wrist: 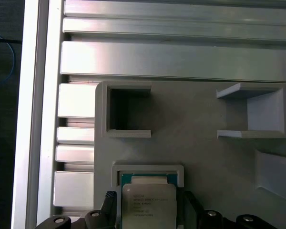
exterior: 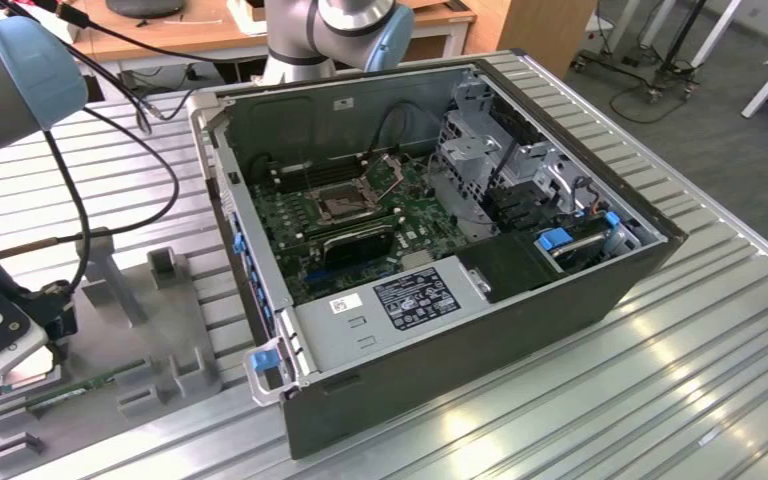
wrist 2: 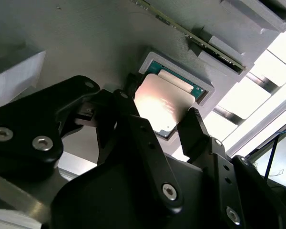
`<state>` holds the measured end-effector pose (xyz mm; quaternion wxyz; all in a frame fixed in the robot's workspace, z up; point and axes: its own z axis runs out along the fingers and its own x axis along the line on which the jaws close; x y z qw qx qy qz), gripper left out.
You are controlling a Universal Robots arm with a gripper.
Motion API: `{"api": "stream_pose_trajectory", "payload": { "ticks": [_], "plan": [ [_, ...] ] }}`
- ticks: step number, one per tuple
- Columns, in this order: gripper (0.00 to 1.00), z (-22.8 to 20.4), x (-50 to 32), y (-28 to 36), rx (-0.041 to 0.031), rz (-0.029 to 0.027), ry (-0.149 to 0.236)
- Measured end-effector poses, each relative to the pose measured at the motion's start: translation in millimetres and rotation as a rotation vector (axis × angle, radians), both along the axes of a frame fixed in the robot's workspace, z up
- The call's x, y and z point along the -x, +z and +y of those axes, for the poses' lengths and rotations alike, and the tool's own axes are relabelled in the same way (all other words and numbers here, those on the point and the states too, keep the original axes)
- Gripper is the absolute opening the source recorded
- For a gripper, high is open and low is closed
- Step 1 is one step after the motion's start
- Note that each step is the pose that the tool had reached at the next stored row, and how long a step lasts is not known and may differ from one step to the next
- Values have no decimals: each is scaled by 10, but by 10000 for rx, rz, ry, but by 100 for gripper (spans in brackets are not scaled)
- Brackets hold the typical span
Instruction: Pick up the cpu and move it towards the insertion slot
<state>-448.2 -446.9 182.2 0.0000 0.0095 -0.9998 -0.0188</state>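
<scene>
Nestling in its holder (wrist 2: 178, 68), the cpu (wrist 2: 163, 101) sits between the hand's (wrist 2: 161, 105) parted fingers (wrist 2: 196, 132).

The bench (exterior: 704, 340) is a ribbed aluminium surface of parallel slats. An open computer case (exterior: 491, 350) stands on it, towards the exterior view's right. A grey moulded fixture plate (exterior: 177, 345) lies flat on the slats just beside the case, on the exterior view's left, near a bench edge.
</scene>
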Motion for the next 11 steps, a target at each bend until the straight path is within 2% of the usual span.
{"api": "stream_pose_trajectory", "payload": {
  "ticks": [2, 11],
  "plan": [
    [55, 0, 0, 1, 1, 0, 1],
    [55, 0, 3, 0, 0, 0, 0]
  ]
}}
